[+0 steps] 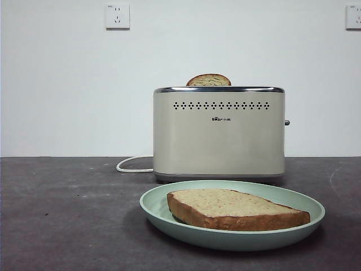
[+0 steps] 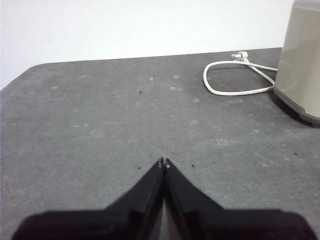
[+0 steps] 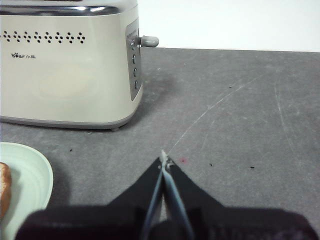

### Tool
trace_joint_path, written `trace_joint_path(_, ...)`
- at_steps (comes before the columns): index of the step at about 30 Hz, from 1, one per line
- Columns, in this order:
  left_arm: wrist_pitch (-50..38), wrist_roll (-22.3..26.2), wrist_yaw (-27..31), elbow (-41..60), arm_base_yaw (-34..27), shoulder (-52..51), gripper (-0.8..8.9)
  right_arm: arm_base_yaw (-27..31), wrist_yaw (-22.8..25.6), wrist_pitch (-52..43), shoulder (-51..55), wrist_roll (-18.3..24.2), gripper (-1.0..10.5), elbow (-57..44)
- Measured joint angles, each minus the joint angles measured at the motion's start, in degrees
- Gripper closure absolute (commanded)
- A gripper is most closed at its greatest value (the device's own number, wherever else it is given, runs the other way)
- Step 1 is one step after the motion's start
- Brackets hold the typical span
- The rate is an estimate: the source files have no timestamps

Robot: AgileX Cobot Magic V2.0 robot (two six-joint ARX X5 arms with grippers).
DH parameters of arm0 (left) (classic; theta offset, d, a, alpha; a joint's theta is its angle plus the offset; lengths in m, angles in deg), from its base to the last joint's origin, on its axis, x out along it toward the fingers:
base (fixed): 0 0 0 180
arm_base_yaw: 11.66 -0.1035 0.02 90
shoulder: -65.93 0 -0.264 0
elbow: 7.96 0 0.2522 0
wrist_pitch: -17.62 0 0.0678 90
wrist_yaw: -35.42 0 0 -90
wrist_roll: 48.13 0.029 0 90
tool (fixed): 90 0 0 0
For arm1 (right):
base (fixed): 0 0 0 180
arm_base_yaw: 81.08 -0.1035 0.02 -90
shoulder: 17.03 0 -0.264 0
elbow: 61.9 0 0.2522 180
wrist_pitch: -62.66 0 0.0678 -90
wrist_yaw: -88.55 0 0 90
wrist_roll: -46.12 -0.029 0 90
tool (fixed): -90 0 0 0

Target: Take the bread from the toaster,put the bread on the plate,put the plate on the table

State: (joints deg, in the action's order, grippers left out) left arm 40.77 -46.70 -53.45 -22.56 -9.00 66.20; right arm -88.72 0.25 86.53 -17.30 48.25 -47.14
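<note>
The bread [image 1: 234, 209] lies flat on the pale mint-green plate [image 1: 169, 214], which rests on the table [image 1: 67, 214] in front of the toaster [image 1: 219, 132]. A second slice [image 1: 208, 80] sticks up from the toaster's slot. My left gripper [image 2: 163, 162] is shut and empty, low over bare table, left of the toaster [image 2: 302, 60] and its white cord [image 2: 235, 80]. My right gripper [image 3: 164, 159] is shut and empty, over the table to the right of the toaster [image 3: 70, 65]. The plate's rim [image 3: 35, 175] and a bit of bread crust [image 3: 4, 187] show in the right wrist view.
The toaster's lever [image 3: 148, 41] sticks out of its right end. The white cord [image 1: 132, 165] loops on the table behind the toaster's left side. A white wall with sockets [image 1: 117, 16] stands behind.
</note>
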Motion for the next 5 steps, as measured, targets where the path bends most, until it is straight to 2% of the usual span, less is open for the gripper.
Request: trace_joint_path(5,0.0,0.0,0.0,0.0,0.0,0.0,8.17,0.0,0.0,0.0,0.0,0.0,9.4,0.0)
